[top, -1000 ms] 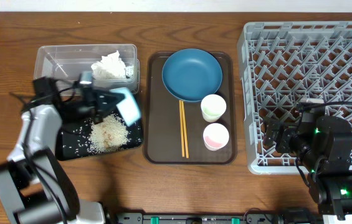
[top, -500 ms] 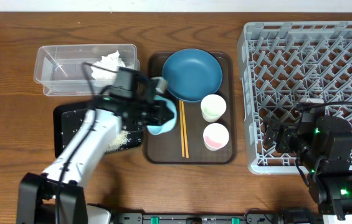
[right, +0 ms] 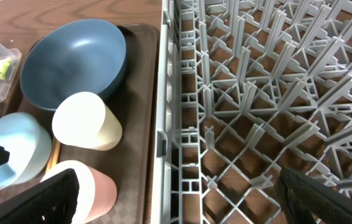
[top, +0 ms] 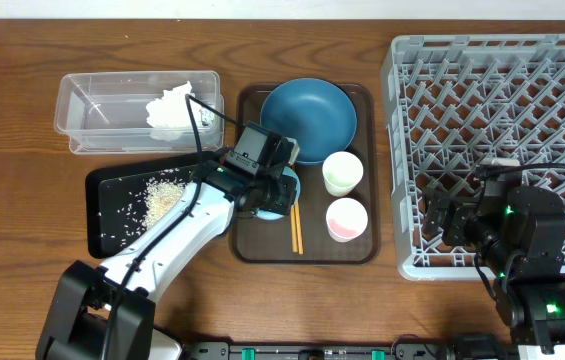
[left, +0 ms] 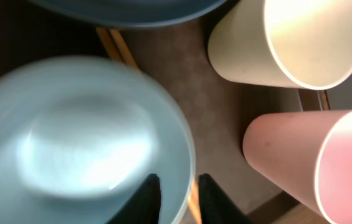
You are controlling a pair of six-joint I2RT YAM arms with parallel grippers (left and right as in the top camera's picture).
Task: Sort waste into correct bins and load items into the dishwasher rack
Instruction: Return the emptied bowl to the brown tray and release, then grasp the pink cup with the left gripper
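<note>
My left gripper point(top: 274, 190) is opening on the rim of the small light-blue bowl point(left: 82, 137), letting it go low over the brown tray's left side next to the chopsticks point(top: 295, 225). The large dark blue bowl point(top: 309, 120) sits at the tray's back. A cream cup point(top: 342, 172) and a pink-tinted cup point(top: 347, 219) stand to the right. Loose rice point(top: 162, 195) lies in the black tray point(top: 102, 215). Crumpled white paper point(top: 170, 112) lies in the clear tub point(top: 92, 115). My right gripper point(right: 179, 180) is open and empty over the front left corner of the grey dishwasher rack point(top: 502, 120).
The brown serving tray point(top: 247, 245) lies between the black tray and the rack. In the right wrist view the rack's left wall point(right: 166, 124) stands right beside the tray and cups. Bare wooden table point(top: 22, 60) surrounds everything.
My left gripper has carried the light-blue bowl rightward from above the black tray to the brown tray. More rice now shows in the black tray. The right arm has not moved.
</note>
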